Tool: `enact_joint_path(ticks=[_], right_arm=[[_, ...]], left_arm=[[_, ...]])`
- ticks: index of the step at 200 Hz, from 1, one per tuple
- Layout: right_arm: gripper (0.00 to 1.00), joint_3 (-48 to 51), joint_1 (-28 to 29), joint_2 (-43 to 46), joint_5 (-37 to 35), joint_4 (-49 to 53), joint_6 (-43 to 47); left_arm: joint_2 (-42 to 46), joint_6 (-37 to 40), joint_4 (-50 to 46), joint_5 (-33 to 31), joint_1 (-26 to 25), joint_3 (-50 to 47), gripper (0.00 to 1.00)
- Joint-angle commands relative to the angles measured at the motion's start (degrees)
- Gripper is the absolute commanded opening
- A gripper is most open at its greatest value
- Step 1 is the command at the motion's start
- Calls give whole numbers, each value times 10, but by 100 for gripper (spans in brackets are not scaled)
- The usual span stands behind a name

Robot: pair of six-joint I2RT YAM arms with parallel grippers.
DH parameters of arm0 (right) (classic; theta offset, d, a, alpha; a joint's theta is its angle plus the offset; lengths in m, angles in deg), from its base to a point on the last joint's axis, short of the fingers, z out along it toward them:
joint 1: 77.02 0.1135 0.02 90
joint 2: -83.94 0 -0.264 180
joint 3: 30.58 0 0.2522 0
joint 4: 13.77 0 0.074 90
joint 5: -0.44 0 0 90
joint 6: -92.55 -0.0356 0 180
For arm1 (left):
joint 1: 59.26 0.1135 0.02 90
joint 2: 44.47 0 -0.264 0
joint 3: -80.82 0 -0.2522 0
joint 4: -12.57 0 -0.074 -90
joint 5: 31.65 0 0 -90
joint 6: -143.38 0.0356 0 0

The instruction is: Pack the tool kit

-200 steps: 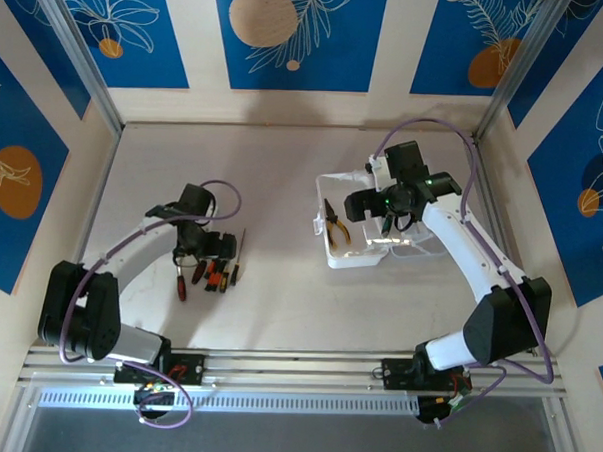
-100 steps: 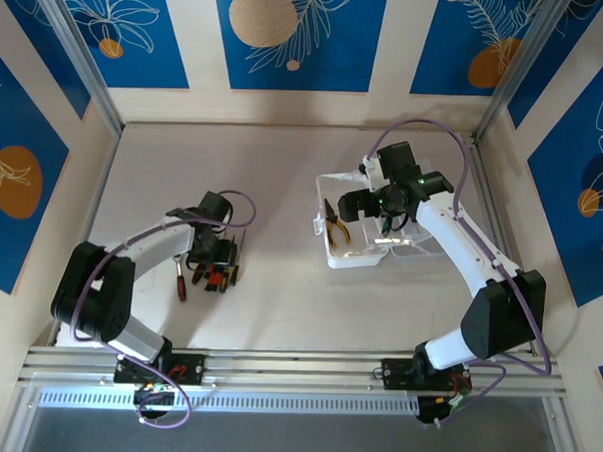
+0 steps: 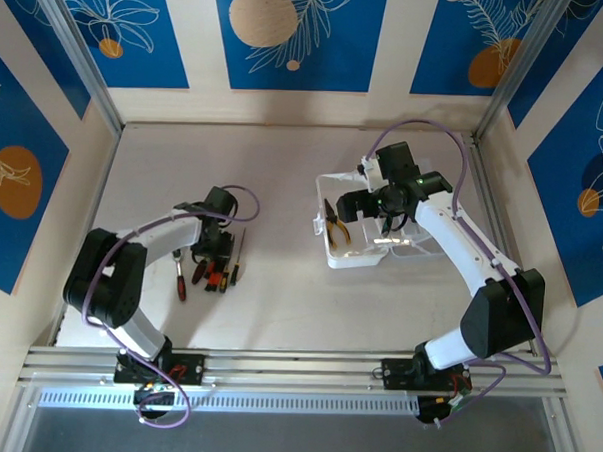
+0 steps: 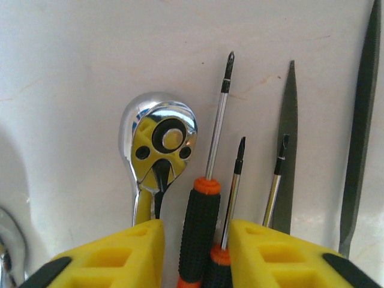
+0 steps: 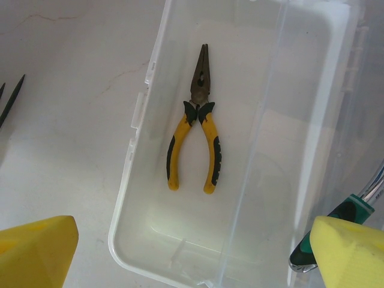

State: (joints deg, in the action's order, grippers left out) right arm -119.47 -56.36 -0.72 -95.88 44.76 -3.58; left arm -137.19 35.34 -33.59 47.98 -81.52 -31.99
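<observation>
Desk [image 3: 278,315]: pale and flat; it carried loose tools on the left and the case on the right, well apart.
Case [image 5: 139,129]: translucent white and lying open under the right arm.
Right claw [image 5: 195,255]: it hung over the case with its fingers spread wide and held nothing.
Left claw [image 4: 195,240]: it sat low over the tool cluster, fingers drawn in on either side of two screwdriver handles. A sliver of gap showed on one side, so I cannot tell whether the grip had taken.
Pliers [image 5: 198,108]: yellow-handled, lying flat inside the case.
Ratchet [image 4: 159,141]: its chrome head lay on the desk just beside the screwdrivers.
Screwdriver [image 4: 204,204]: black-and-orange handle set between the left fingers. Its long axis ran straight away from the claw, tip foremost.
Coming move: the left arm was the nearer one. Judging from this, it needed a firm pinch, a lift, then a carry rightward to the case.
</observation>
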Motion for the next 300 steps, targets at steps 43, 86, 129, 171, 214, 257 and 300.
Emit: enact_joint_path(ticks=[43, 86, 129, 171, 214, 257, 300], right_arm=[[99, -5, 5, -15, 22, 10, -7], [99, -7, 6, -16, 20, 15, -6], [99, -10, 6, -19, 23, 16, -6], [99, -13, 8, -24, 23, 19, -6], [99, -12, 10, -26, 23, 18, -8], [99, -4, 9, -22, 21, 16, -8], [99, 1, 9, -18, 21, 15, -8]], left_arm=[[-33, -1, 16, -8, 1, 1, 27], [-51, -3, 23, -11, 18, 0, 26], [-65, 0, 22, 6, 35, 4, 26], [-65, 3, 28, 32, 54, 2, 29], [-75, 9, 27, 47, 68, 7, 33], [-87, 17, 16, 57, 70, 23, 25], [-100, 40, -2, 78, 70, 40, 14]])
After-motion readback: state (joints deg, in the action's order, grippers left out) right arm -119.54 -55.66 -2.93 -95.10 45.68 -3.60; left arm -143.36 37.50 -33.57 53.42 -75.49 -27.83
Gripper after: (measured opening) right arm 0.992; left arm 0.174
